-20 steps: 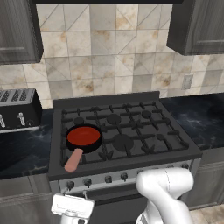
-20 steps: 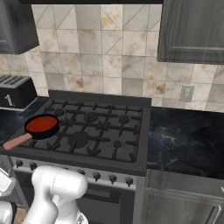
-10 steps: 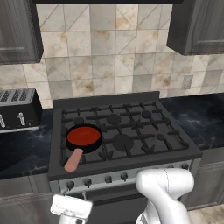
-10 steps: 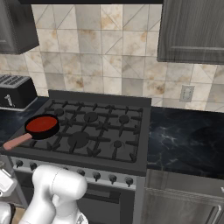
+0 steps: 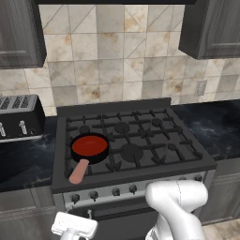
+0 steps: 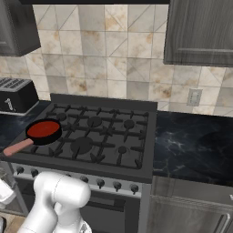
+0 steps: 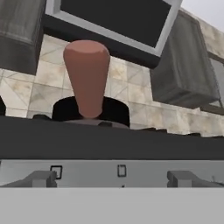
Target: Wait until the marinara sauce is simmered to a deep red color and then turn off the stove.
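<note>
The marinara sauce is a flat red disc filling a small black skillet on the front left burner of the stove. The skillet's tan-pink handle sticks out over the stove's front edge. Small dark knobs line the silver front strip. My gripper hangs low in front of the strip's left end, below the handle. It is open, with its fingertips far apart and nothing between them.
A silver-and-black toaster stands on the counter left of the stove. Dark marbled counter runs to the right, with a wall outlet above it. Dark upper cabinets hang on both sides.
</note>
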Available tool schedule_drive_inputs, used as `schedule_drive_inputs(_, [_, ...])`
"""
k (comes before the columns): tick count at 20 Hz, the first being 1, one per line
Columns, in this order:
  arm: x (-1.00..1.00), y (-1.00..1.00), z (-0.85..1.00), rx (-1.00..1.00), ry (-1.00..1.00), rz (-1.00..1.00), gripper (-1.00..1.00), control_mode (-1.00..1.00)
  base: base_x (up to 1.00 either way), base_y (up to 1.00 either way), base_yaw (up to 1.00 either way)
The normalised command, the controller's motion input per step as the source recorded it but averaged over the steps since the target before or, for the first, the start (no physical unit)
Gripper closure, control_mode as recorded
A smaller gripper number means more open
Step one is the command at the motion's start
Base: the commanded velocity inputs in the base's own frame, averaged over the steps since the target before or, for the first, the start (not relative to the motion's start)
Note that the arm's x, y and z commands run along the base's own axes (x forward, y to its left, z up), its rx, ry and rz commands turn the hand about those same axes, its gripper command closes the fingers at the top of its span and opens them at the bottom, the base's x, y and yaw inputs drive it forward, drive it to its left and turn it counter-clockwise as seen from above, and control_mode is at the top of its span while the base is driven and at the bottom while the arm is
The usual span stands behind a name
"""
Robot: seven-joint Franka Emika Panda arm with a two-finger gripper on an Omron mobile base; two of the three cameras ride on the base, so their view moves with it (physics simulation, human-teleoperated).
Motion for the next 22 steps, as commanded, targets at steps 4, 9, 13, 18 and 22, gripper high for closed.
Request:
schedule_drive_inputs(4, [0.15,0.0,-0.07,0.0,0.28,0.01,-1.0,-1.0,0.0,0.0,0.0])
schedule_drive_inputs(9, [0.22,0.0,-0.05,0.0,0.2,0.02,-1.0,-1.0,0.0,0.0,0.0])
schedule_drive_inputs(13, [0.23,0.0,-0.03,-0.01,0.11,0.0,-1.0,-1.0,0.0,0.0,0.0])
schedule_drive_inputs(18, [0.09,0.0,-0.13,0.04,0.14,0.03,-1.0,-1.0,0.0,0.0,0.0])
schedule_drive_inputs(22, [0.0,0.0,-0.28,0.15,0.15,0.06,-1.0,-1.0,0.0,0.0,0.0])
